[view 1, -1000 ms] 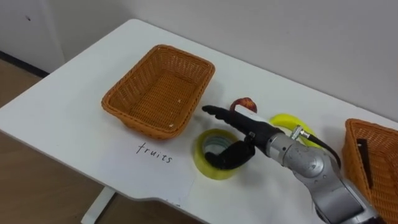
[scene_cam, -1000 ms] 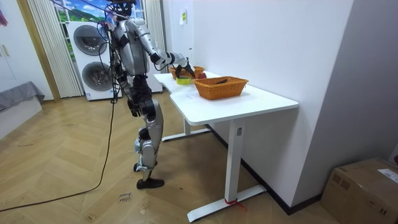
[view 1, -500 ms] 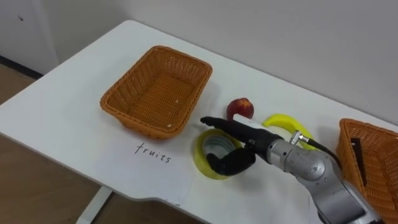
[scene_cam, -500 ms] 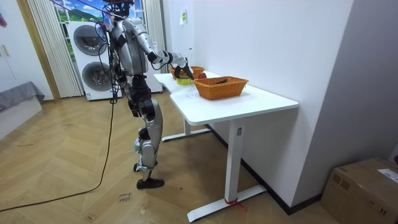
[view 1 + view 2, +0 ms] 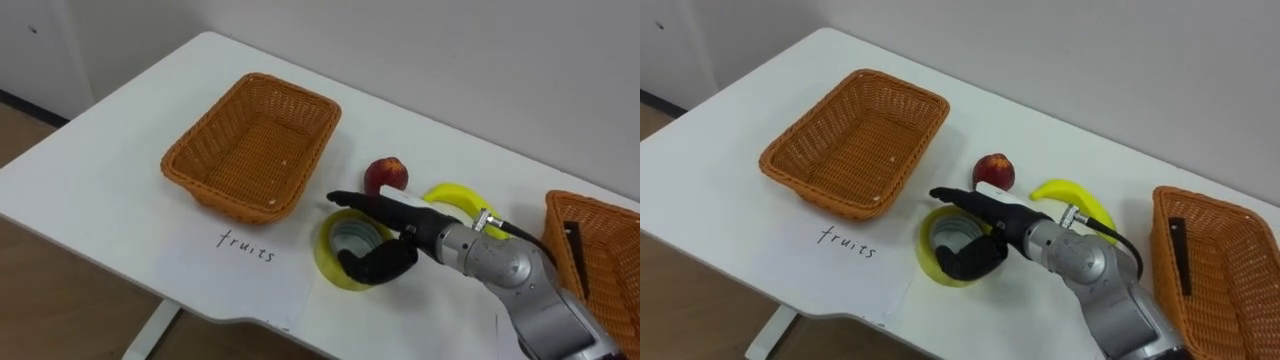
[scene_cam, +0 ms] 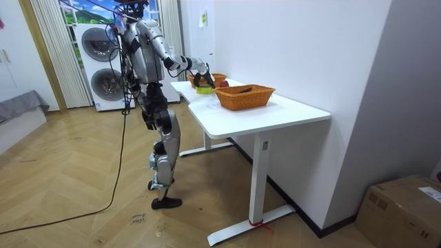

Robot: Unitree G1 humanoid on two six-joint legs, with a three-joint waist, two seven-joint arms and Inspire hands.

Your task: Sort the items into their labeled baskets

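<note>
The right hand (image 5: 388,238) reaches in from the right and hovers, open, over the flat yellow roll of tape (image 5: 324,260). The roll lies just right of the empty woven wicker basket (image 5: 226,198); the second wicker basket (image 5: 560,250) is well farther right.

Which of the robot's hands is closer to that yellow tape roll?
Right. Its right hand hovers, open, over the yellow tape roll.

My eye views look down from my head, close over the table (image 5: 110,190); both share the left basket (image 5: 252,145). The room view stands well off, facing the table's short end and all of me.
</note>
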